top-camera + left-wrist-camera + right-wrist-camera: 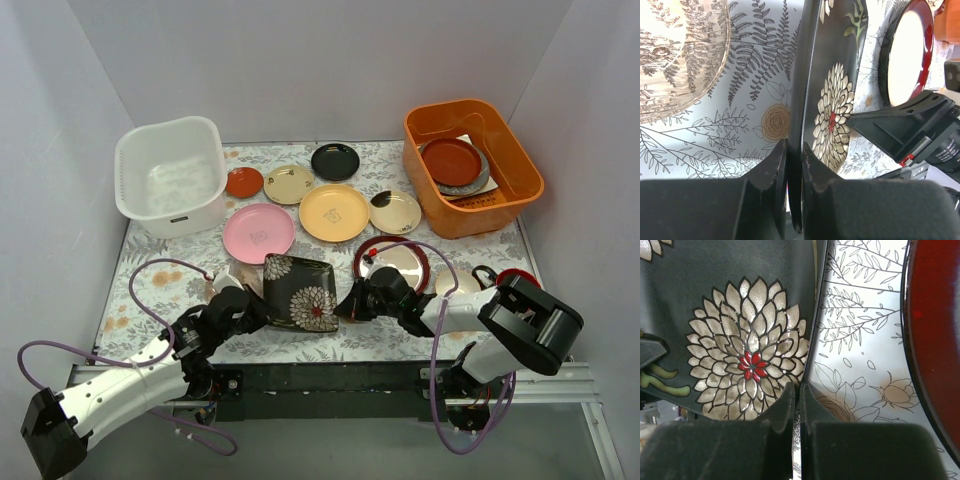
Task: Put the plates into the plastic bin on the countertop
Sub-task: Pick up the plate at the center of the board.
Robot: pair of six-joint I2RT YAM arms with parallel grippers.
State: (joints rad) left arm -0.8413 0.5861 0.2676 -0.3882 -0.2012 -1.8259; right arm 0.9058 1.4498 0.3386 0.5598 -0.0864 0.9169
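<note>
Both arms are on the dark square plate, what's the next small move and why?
Probably opening the right gripper. The left gripper pinches the dark square plate and the right gripper is shut empty against the plate's opposite edge, which sits low on the countertop; the right gripper has to open before it can grip anything.

Top camera looks down; both close wrist views, seemingly sideways, share square plate (298,290)

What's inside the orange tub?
In the orange tub: a red-brown plate stacked on a grey plate, over something flat and white. Whatever lies under the stack is covered, so more plates there can't be ruled out.
</note>
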